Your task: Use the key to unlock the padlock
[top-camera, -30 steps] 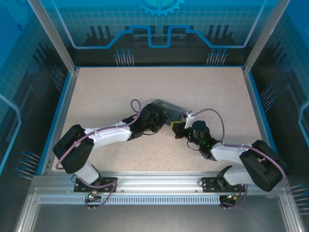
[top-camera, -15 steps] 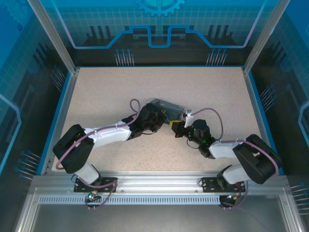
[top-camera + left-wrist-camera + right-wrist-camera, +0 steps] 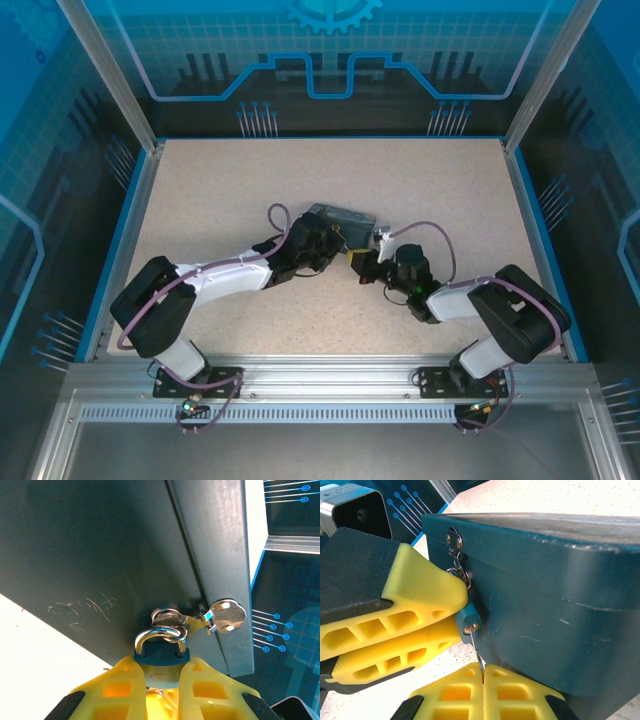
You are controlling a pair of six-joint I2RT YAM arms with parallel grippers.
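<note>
Two grippers engaged: left gripper and right gripper, each with yellow ribbed plastic fingers, meeting nose to nose at one face of the box
Item one: small blue-bodied padlock with a short silvery metal shackle
Location of padlock: hanging at the front of a dark teal hard-sided box, shackle threaded through the ring of a silvery hasp; keyhole end faces the right wrist camera
Item two: thin silvery-grey metal key, a mere sliver
Location of key: blade runs from the right fingertips up to the keyhole; the tip sits at or just inside it, depth not discernible
Left gripper, state: closed to a narrow gap, clamping the padlock body from both sides
Right gripper, state: pinched fully together on the key's bow, only the blade protruding
Support: speckled beige table, the box resting near its middle
Handling, padlock: judged light, rigid and smooth-sided; free to swing on the hasp ring, so best taken across the flat body, well clear of the shackle
Handling, key: judged stiff but slender, apt to twist or slip between plastic pads; hold at the bow, blade in line with the keyway
Risk: a sideways load could bend the blade or pop it from the pinch
</note>
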